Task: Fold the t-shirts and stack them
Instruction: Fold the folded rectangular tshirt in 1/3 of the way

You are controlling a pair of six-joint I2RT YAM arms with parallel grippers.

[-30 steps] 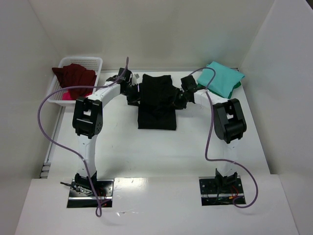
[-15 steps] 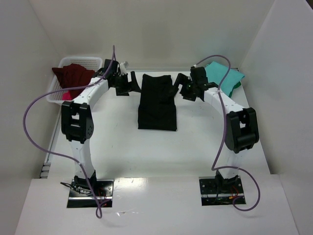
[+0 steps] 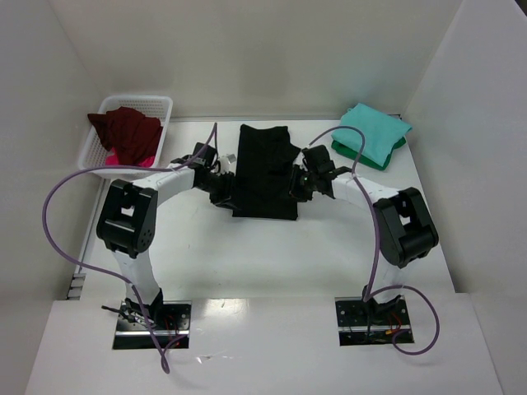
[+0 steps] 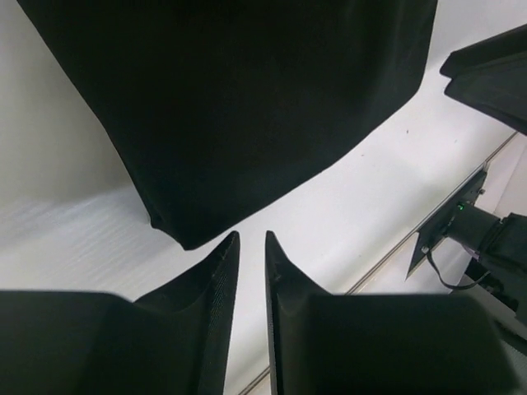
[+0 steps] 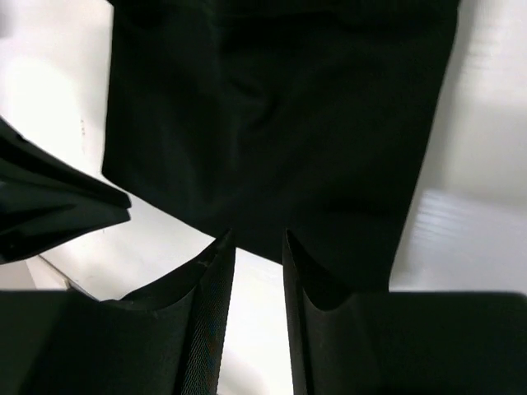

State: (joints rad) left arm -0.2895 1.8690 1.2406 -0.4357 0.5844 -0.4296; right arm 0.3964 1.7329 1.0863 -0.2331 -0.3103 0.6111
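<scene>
A black t-shirt (image 3: pixel 263 169) lies folded into a long rectangle in the middle of the table, also seen in the left wrist view (image 4: pixel 247 107) and the right wrist view (image 5: pixel 280 123). My left gripper (image 3: pixel 222 188) (image 4: pixel 251 236) sits low at the shirt's near left corner, its jaws a narrow slit apart with only table between them. At the near right edge my right gripper (image 3: pixel 298 185) (image 5: pixel 258 234) is open, tips just at the hem, nothing held. A folded teal shirt (image 3: pixel 372 133) lies at the back right on a dark green one (image 3: pixel 352 151).
A white lattice basket (image 3: pixel 136 101) at the back left holds a maroon shirt (image 3: pixel 128 132) and a pink one (image 3: pixel 111 162). White walls close in on three sides. Purple cables loop from both arms.
Both grippers left the shirt's middle, swung out toward the far end, then came back down to the shirt's near corners. The shirt has not moved.
</scene>
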